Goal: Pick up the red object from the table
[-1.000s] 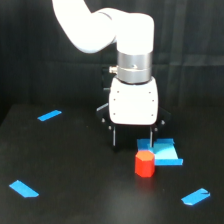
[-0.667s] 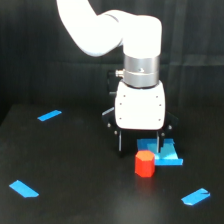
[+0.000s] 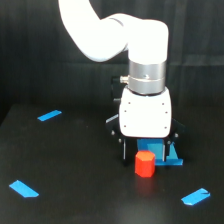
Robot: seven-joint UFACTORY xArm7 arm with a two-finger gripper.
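The red object (image 3: 144, 164) is a small stubby red-orange hexagonal prism standing upright on the black table (image 3: 75, 165). My gripper (image 3: 147, 153) hangs from the white arm directly above and slightly behind it. Its two dark fingers are spread apart, one finger (image 3: 123, 150) to the exterior view's left of the red object and the other to its right. The fingertips are close to the tabletop. The jaws are open and hold nothing. The red object's top lies just under the white gripper body.
A larger blue piece (image 3: 162, 153) lies right behind the red object, reaching past the right finger. Flat blue pieces lie at the far left (image 3: 49, 115), the near left (image 3: 23, 188) and the near right (image 3: 196, 196).
The arm has moved to the exterior view's right and lower, so the open gripper now straddles the red object from above. The red object has not moved.
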